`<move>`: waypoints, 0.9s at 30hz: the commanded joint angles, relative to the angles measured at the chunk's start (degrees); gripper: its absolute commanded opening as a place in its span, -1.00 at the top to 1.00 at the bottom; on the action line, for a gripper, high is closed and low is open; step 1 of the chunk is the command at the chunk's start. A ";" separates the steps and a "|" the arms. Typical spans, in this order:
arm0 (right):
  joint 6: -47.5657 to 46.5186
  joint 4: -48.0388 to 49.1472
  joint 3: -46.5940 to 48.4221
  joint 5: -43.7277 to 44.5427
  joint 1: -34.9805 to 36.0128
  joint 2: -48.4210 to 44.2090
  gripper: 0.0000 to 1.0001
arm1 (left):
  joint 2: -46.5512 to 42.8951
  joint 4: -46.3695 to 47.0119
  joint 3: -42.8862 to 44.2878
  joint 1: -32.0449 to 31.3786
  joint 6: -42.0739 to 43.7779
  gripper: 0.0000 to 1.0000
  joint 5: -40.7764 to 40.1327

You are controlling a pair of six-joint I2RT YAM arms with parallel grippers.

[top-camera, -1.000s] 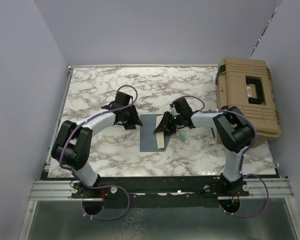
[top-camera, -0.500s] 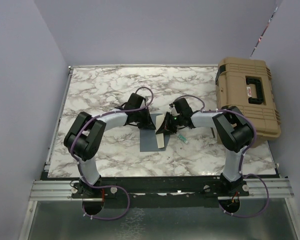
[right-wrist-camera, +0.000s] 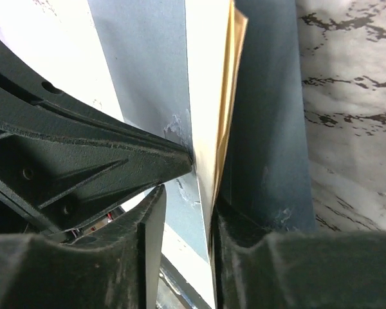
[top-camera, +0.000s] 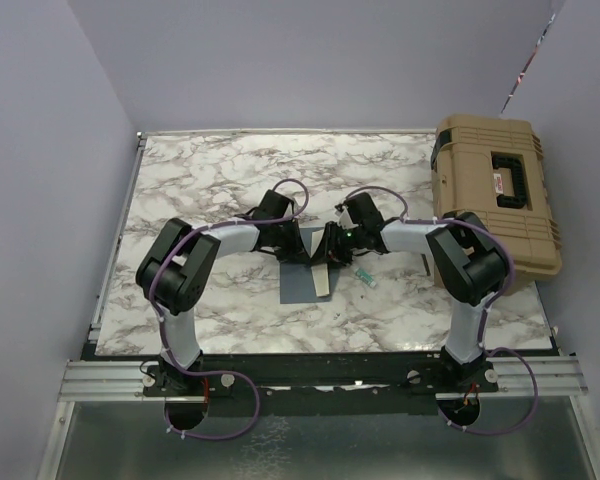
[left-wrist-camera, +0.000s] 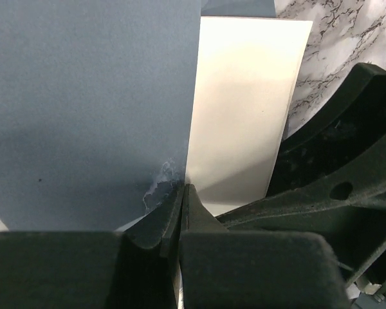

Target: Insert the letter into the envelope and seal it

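The slate-blue envelope (top-camera: 298, 282) lies flat between the two arms, and a narrow strip of the tan letter (top-camera: 323, 283) shows along its right edge. In the left wrist view the envelope (left-wrist-camera: 90, 109) fills the left and the pale letter (left-wrist-camera: 244, 103) lies beside it. My left gripper (left-wrist-camera: 182, 191) is shut, its tips pinched on the envelope's creased edge where it meets the letter. In the right wrist view my right gripper (right-wrist-camera: 190, 196) stands open, with the envelope's layer (right-wrist-camera: 157, 77) and the letter's edge (right-wrist-camera: 209, 96) between its fingers. The two grippers (top-camera: 298, 250) (top-camera: 327, 252) almost touch.
A tan hard case (top-camera: 495, 195) with a black handle sits at the right edge of the marble table (top-camera: 200, 180). A small green-and-white object (top-camera: 367, 279) lies just right of the envelope. A tiny scrap (top-camera: 337, 318) lies nearer the front. Purple walls enclose the table.
My left arm has swung right to the envelope and shut on its edge. My right gripper shut and then opened again, staying at the letter.
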 commanded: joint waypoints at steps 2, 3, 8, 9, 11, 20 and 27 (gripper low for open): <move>-3.40 -5.53 0.76 6.18 -0.30 -1.87 0.21 | 7.47 -11.71 -2.70 -0.72 3.49 1.00 -13.84; -4.46 -5.82 0.97 6.64 -0.56 -2.31 0.19 | 7.84 -11.97 -2.74 -0.78 3.85 1.00 -13.95; -8.01 -5.45 2.21 7.39 -2.27 -1.64 0.16 | 8.98 -12.12 -3.02 -0.76 5.17 1.00 -14.12; -7.80 -4.24 1.83 6.72 -2.53 -1.42 0.17 | 9.08 -12.00 -3.02 -0.76 5.32 1.00 -14.05; -7.04 -2.32 1.05 5.96 -2.87 -1.34 0.21 | 9.10 -12.07 -2.85 -0.77 5.49 1.00 -14.11; -6.49 6.40 -0.84 -1.13 -3.61 1.05 0.50 | 9.44 -11.98 -1.95 -0.76 5.70 1.00 -13.61; -6.69 4.87 -1.29 -0.30 -3.61 3.03 0.99 | 5.70 -12.12 2.55 -0.68 6.22 0.79 -9.72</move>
